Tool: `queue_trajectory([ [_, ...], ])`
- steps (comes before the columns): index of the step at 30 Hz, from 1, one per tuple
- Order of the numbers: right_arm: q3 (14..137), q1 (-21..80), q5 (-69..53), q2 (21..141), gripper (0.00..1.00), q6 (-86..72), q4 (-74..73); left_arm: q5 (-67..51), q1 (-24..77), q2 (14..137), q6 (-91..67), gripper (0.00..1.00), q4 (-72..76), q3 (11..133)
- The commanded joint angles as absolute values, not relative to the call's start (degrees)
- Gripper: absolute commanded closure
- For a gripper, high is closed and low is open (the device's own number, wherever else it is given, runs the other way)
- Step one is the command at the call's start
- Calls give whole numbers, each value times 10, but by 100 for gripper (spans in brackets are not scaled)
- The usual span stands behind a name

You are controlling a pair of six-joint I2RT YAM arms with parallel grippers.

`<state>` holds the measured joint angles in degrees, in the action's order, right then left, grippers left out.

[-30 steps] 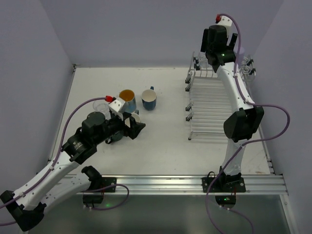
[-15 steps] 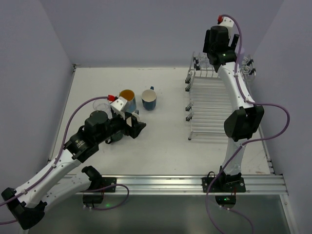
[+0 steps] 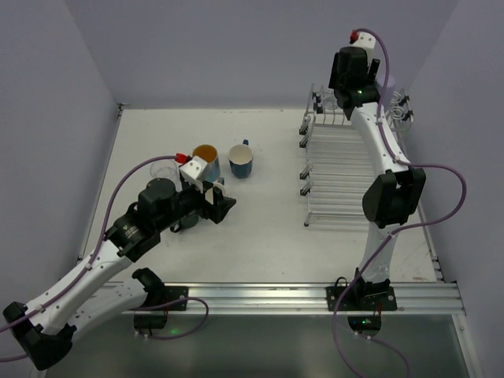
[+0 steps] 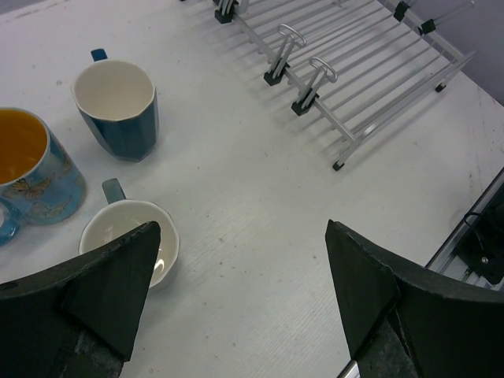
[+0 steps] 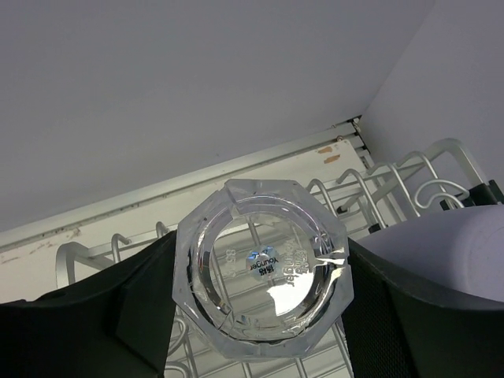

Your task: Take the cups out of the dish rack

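My right gripper (image 5: pixel 264 276) is shut on a clear octagonal glass (image 5: pixel 264 236), seen bottom-on, and holds it at the far end of the wire dish rack (image 3: pixel 340 169). A lavender tumbler (image 5: pixel 453 244) stands in the rack just to the right of it. My left gripper (image 4: pixel 242 260) is open and empty, well above the table. A small white-inside cup (image 4: pixel 126 236) sits by its left finger. A dark teal mug, white inside (image 4: pixel 118 106), and a blue mug, orange inside (image 4: pixel 31 169), stand on the table behind it.
A clear glass (image 3: pixel 161 171) stands on the table left of the blue mug. The rack's near end (image 4: pixel 370 79) lies ahead and to the right of my left gripper. Walls close in behind and to the right of the rack.
My right gripper has come down a little and closed on the glass at the rack's far end. My left arm has hardly moved.
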<state>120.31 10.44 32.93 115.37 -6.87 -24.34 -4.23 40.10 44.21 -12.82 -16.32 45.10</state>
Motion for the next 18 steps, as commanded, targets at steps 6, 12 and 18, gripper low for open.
queue_trajectory([
  [6,1176,115,316,1103,56,-11,-126,-40,390,450,-117,10,-141,453],
  [12,1108,136,313,1035,59,33,-41,-44,386,454,-117,10,-139,453],
  [18,1035,169,302,950,60,9,-12,-62,377,460,-122,11,-132,452],
])
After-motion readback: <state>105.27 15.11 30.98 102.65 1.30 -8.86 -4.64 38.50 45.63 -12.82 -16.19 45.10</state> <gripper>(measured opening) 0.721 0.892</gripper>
